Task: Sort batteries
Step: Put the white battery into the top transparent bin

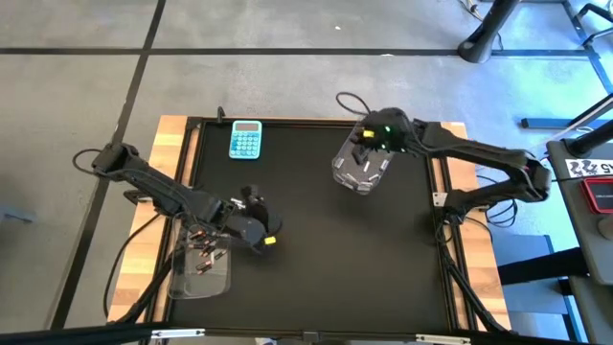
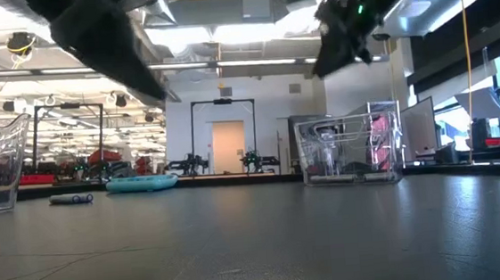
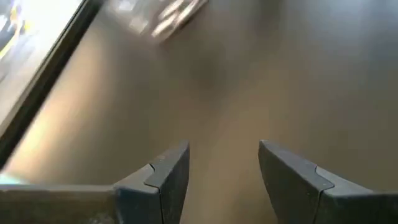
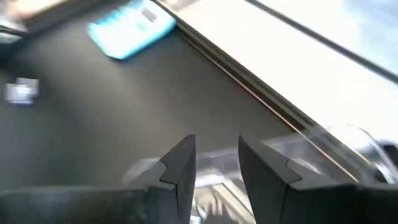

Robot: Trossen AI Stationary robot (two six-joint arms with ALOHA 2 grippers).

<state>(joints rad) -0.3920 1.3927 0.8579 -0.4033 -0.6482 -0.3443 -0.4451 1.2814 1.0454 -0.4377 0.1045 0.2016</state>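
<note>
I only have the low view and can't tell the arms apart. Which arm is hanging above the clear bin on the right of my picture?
Observer: The right arm; its gripper is over that clear bin.
Operator: Is it holding anything?
Observer: No, its fingers stand apart with nothing between them.
Operator: And the left gripper?
Observer: The left gripper is open and empty, over bare mat beside the second bin, which holds dark batteries.

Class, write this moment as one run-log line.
left gripper: open, near left bin | right gripper: open above right bin | calculator: untouched
</note>
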